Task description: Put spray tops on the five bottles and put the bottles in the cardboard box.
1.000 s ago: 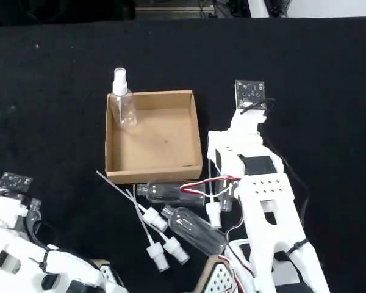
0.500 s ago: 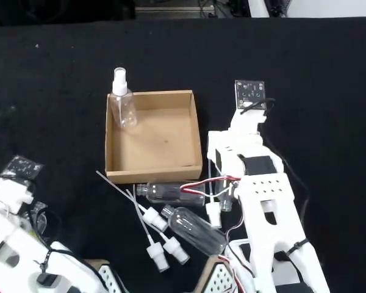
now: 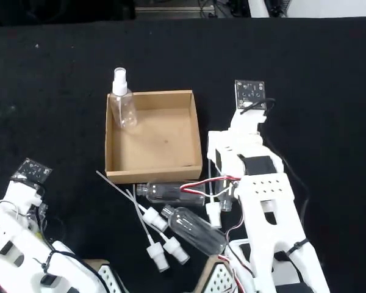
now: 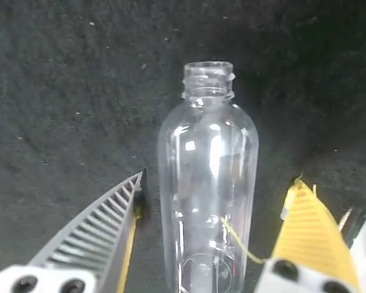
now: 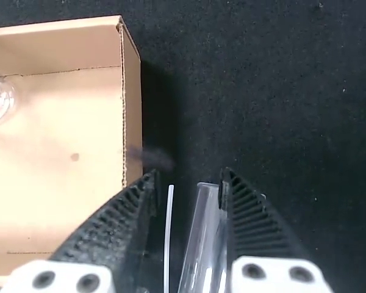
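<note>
In the left wrist view a clear bottle [image 4: 207,195] without a top lies on the black table. My left gripper [image 4: 213,183] is open around it, with a gap on each side. That arm [image 3: 18,232] is at the front left. One bottle with a white spray top [image 3: 122,101] stands in the cardboard box's [image 3: 154,165] far left corner. Two more clear bottles [image 3: 171,193] [image 3: 195,229] lie in front of the box among loose spray tops [image 3: 154,218] [image 3: 177,249]. My right gripper [image 5: 189,183] is open beside the box [image 5: 123,91]. A clear tube-like piece [image 5: 202,232] and a thin white tube [image 5: 169,232] lie between its jaws.
The right arm [image 3: 256,183] stretches from the front edge to just right of the box, over another spray top [image 3: 213,213]. Long white dip tubes [image 3: 119,186] trail from the tops toward the box's front wall. Black cloth covers the table [image 3: 305,73].
My left arm has swung away from the front edge and slightly right. The right arm, box and loose bottles have not moved.
</note>
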{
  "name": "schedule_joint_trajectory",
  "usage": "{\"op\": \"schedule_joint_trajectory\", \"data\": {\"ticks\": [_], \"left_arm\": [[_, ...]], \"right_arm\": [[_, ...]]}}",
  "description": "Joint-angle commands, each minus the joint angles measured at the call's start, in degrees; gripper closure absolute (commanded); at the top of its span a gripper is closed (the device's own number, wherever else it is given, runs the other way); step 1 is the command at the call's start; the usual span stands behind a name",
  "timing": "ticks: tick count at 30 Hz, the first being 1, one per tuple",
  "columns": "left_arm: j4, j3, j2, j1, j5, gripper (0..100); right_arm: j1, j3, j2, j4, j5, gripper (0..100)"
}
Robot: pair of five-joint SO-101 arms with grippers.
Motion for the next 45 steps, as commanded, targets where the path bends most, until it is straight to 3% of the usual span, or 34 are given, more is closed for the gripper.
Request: {"op": "schedule_joint_trajectory", "data": {"ticks": [1,8,15,18,21,24,31,35,42,45], "left_arm": [[-1.05,1.19,-0.18,0.4,-0.88,67],[-1.05,2.68,-0.18,0.4,-0.62,67],[-0.44,5.58,-0.88,-0.04,-0.7,91],[-0.35,4.26,-0.88,-0.84,-0.18,95],[-0.35,-0.57,-0.88,-3.47,1.49,95],[-0.97,-6.55,-0.79,-5.32,11.34,95],[-0.97,-10.42,-0.35,-5.23,42.37,95],[-0.97,-10.59,-0.26,-3.38,54.42,95],[-0.97,-11.03,-0.53,8.31,71.21,95],[-1.05,-11.91,-0.88,15.34,77.1,95]], "right_arm": [[-1.14,0.04,-2.33,-1.23,0.62,85.0],[-1.14,0.4,-2.33,-1.23,0.44,85.0],[-0.88,0.22,-2.77,-1.14,0.62,85.0],[-0.7,-1.71,-2.77,1.58,0.7,85.0],[-0.97,-7.52,-2.77,10.55,0.79,84.9],[-1.14,-14.29,-2.77,19.78,3.52,85.0],[-1.49,-25.8,-2.77,38.51,21.01,85.0],[-6.77,-26.77,-2.77,47.91,26.9,85.0],[-18.64,-25.8,-2.86,59.6,38.77,85.1],[-16.35,-23.25,-2.86,58.9,43.69,85.1]]}}
